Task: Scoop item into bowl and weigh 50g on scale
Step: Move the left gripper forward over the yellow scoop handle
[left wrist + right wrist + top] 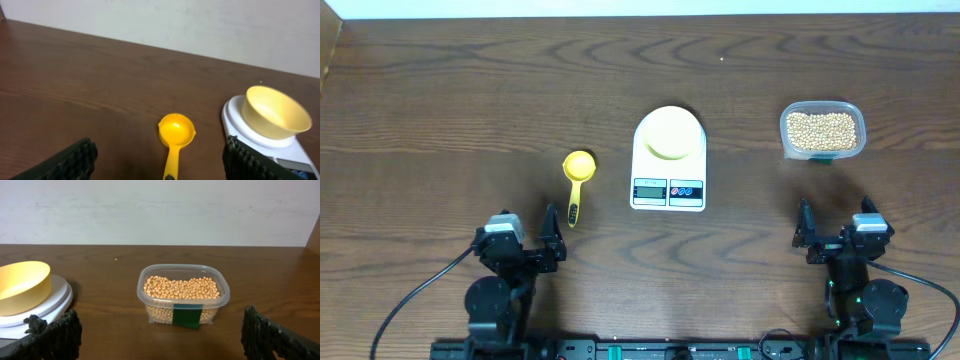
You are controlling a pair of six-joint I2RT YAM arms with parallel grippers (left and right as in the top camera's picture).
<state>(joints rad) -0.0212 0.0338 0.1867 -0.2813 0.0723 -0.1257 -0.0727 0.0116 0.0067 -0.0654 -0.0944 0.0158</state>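
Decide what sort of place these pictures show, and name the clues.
Likely a robot test bench: two black robot arms at a dark wooden table, a white digital kitchen scale bearing a pale yellowish round bowl, and a clear plastic tub of tan beans.

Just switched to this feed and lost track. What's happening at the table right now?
Nothing is being handled yet. The left gripper and right gripper are both open and empty, on the near side of the table. The bowl sits empty on the scale. The beans are in the clear tub ahead of the right gripper, and the yellow scoop lies ahead of the left one, beside the scale.
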